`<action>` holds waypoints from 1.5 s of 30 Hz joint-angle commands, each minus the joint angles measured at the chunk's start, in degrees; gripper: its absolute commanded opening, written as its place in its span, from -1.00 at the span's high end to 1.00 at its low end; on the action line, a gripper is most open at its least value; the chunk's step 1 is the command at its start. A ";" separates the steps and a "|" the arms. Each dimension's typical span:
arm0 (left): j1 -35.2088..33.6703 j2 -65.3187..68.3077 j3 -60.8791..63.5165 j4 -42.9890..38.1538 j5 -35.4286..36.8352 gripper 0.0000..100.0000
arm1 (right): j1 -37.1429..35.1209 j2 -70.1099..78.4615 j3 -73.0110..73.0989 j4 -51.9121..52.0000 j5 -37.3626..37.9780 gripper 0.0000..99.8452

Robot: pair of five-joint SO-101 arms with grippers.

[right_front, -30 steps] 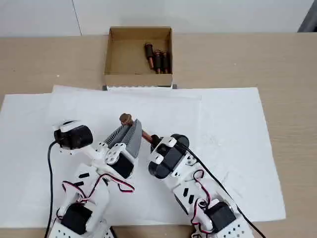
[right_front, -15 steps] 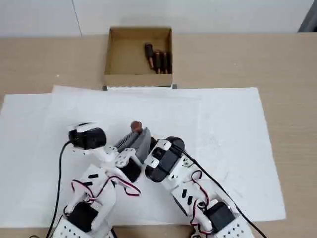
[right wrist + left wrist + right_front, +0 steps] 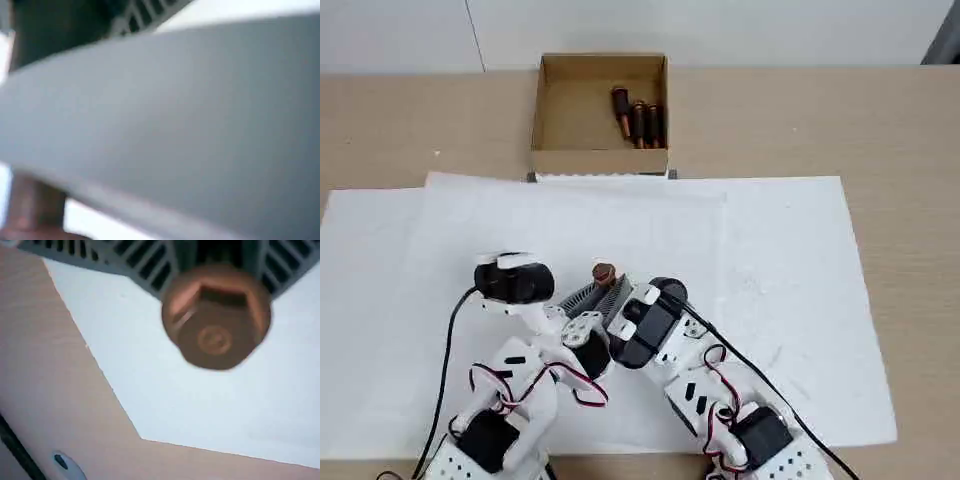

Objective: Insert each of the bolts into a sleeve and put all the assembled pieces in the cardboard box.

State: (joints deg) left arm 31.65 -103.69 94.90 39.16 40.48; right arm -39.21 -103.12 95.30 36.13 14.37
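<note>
My left gripper [image 3: 603, 288] is shut on a copper bolt [image 3: 603, 271], held over the white paper near the table's front. In the left wrist view the bolt's hex head [image 3: 216, 315] sits between the grey ribbed fingers [image 3: 135, 260]. The right arm's wrist [image 3: 645, 320] presses close against the left gripper from the right, with its own gripper hidden beneath it. In the right wrist view a grey surface [image 3: 175, 125] crosses close in front, and a copper piece [image 3: 32, 210] shows at the edge. The cardboard box [image 3: 552, 110] stands at the back with assembled copper pieces [image 3: 638, 120] inside.
A large white paper sheet [image 3: 770, 250] covers the wooden table [image 3: 820, 120] in front of the box. Red and black cables [image 3: 570, 375] loop around both arm bases. Free room lies on the paper to the right and left of the arms.
The left arm has swung right and nearer with the bolt, closing up against the right arm. The right arm has shifted slightly left, now covering the copper piece seen at its tip before.
</note>
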 commanded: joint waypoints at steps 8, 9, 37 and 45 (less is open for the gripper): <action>-2.73 0.18 1.27 1.93 -4.66 0.61 | -0.13 -0.84 -1.41 -1.80 0.26 0.99; -3.16 0.18 1.19 1.93 -4.66 0.61 | -0.13 -0.84 -1.41 -1.80 0.26 0.99; -8.97 0.18 -8.92 2.02 -17.32 0.99 | 2.68 -0.75 -0.70 -1.71 0.09 0.99; -16.18 0.18 -6.29 2.29 -19.52 0.99 | 11.38 -0.75 -0.70 -1.36 -1.32 0.99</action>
State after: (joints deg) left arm 18.81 -102.99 88.75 41.36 21.93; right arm -30.95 -103.38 95.30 36.04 14.29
